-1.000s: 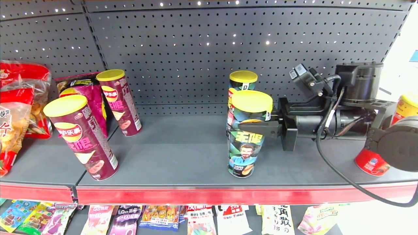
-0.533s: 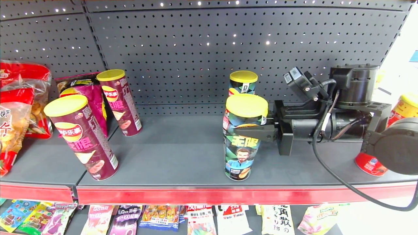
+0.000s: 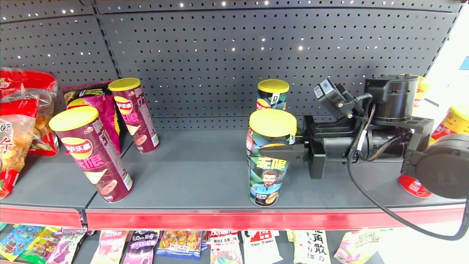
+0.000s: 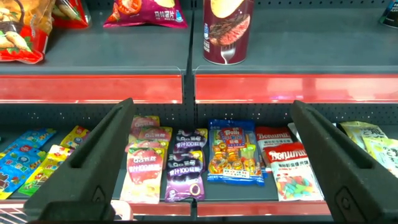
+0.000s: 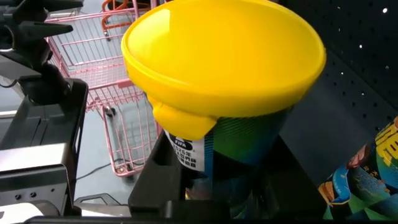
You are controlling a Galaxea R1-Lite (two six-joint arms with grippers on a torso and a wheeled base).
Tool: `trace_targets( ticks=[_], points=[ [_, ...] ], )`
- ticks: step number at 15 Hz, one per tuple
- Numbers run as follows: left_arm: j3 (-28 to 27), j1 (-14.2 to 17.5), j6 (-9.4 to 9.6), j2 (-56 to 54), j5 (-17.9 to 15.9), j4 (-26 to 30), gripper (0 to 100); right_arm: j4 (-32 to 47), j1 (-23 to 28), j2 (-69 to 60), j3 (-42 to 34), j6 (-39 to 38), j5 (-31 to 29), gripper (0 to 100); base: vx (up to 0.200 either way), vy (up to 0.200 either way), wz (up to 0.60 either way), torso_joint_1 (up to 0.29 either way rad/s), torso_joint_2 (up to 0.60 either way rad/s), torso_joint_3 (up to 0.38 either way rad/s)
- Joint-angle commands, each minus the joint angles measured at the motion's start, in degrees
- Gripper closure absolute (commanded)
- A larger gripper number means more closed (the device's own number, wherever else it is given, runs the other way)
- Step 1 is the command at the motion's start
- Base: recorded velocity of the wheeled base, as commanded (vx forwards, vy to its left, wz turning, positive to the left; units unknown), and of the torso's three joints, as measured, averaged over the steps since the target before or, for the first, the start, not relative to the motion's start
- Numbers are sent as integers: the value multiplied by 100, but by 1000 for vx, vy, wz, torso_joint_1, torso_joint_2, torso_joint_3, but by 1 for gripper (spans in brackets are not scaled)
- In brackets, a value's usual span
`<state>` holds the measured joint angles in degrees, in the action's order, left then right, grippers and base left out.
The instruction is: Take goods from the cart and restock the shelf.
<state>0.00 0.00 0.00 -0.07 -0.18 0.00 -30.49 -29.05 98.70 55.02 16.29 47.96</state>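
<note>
Grey metal shelf with a red front lip is running across the head view, and a dark perforated back panel is rising behind it. A pink wire cart is standing on the floor, showing past the held can in the right wrist view.

The right gripper is reaching in from the right and is clamping a green can around its upper body, just under the yellow lid. That can is sitting upright near the shelf's front edge, right of centre; whether its base is touching the shelf cannot be told. A second green can is standing directly behind it, near the back panel.

On the left, red bags are piling up at the end, with a purple bag beside them. Two purple cans are standing there, one near the front and one farther back. At the far right, red cans are showing behind the arm.

The left gripper is hanging with its fingers spread wide and holding nothing, facing the lower shelf, where small packets are lying in rows.
</note>
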Motion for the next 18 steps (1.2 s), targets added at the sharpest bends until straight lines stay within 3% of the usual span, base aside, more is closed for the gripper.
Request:
trace_targets(
  ticks=[1, 10, 11, 18],
  points=[
    [0, 0, 0, 7, 1, 0, 0, -1, -22, 27, -8, 24, 3, 100, 0, 0, 0, 0, 0, 0],
    [0, 0, 0, 7, 1, 0, 0, -1, -39, 71, -44, 103, 12, 100, 0, 0, 0, 0, 0, 0],
    [0, 0, 0, 7, 1, 0, 0, -1, -39, 71, -52, 147, 12, 0, 0, 0, 0, 0, 0, 0],
    [0, 0, 0, 7, 1, 0, 0, -1, 13, -105, -290, 270, -15, 0, 0, 0, 0, 0, 0, 0]
  ],
)
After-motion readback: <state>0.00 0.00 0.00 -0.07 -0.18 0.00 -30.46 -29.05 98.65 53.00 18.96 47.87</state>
